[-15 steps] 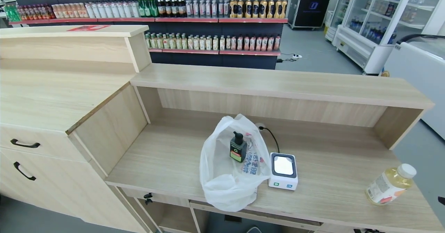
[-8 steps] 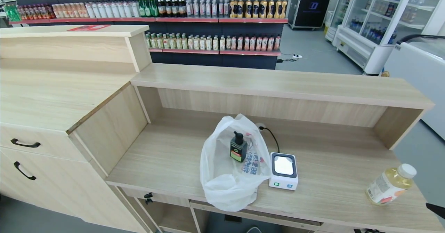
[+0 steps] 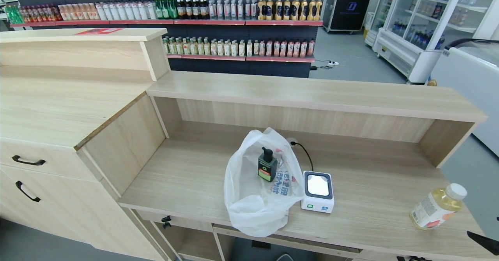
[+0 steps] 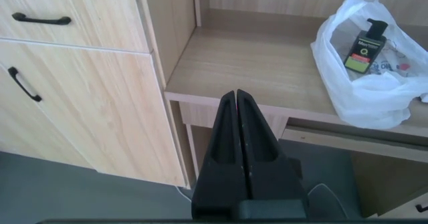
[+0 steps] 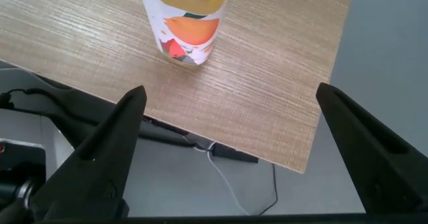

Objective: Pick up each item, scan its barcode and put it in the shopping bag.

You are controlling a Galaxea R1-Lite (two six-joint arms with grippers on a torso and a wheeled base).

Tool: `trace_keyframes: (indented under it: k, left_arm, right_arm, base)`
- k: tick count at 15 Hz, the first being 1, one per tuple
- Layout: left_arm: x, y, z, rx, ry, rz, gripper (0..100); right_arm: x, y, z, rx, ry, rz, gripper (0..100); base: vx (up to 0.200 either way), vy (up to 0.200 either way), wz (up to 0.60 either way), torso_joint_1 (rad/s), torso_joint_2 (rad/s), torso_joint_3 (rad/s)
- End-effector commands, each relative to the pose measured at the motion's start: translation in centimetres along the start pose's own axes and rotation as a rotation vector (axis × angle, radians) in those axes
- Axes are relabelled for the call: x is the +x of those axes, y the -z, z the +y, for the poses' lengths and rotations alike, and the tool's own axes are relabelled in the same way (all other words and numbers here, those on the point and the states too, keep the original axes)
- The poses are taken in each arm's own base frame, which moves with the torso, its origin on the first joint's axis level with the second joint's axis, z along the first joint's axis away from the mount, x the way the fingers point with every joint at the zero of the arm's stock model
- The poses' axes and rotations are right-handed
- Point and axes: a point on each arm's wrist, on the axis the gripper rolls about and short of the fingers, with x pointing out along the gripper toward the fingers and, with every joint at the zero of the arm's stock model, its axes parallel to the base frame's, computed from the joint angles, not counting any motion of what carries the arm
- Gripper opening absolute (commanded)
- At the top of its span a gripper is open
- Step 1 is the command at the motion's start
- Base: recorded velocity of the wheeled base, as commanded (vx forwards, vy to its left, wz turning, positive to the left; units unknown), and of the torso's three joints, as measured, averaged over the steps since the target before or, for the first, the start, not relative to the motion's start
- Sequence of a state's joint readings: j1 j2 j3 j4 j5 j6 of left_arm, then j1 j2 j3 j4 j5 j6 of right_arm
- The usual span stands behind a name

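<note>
Right wrist view: right gripper (image 5: 231, 93) spread wide, juice bottle (image 5: 187, 17) upright just ahead of the jaws, not yet between them — unscanned, unbagged. Left gripper (image 4: 236, 97) pressed closed, empty; shopping bag (image 4: 361, 97) well beyond its tips — pump bottle (image 4: 364, 47) already inside.
</note>
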State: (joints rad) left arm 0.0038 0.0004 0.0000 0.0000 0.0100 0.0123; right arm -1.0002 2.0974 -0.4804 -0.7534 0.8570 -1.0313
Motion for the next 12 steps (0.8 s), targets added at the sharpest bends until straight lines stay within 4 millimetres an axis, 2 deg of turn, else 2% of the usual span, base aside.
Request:
trace_keyframes:
  k: [1,4,12]
  left_arm:
    - [0.0,0.0,0.0,0.0,-0.002,0.0,0]
    - [0.0,0.0,0.0,0.0,-0.002,0.0,0]
    - [0.0,0.0,0.0,0.0,-0.002,0.0,0]
  right_arm:
    - [1.0,1.3,0.2,0.0,-0.044,-0.015,100]
    - [1.7,2.4,0.5,0.008,-0.076,-0.03,100]
    - [3.9,2.5,0.0,-0.035,-0.105,-0.071,100]
  base:
    - [0.0,0.0,0.0,0.0,0.0,0.0]
    - [0.0,0.0,0.0,0.0,0.0,0.0]
    - [0.0,0.0,0.0,0.0,0.0,0.0]
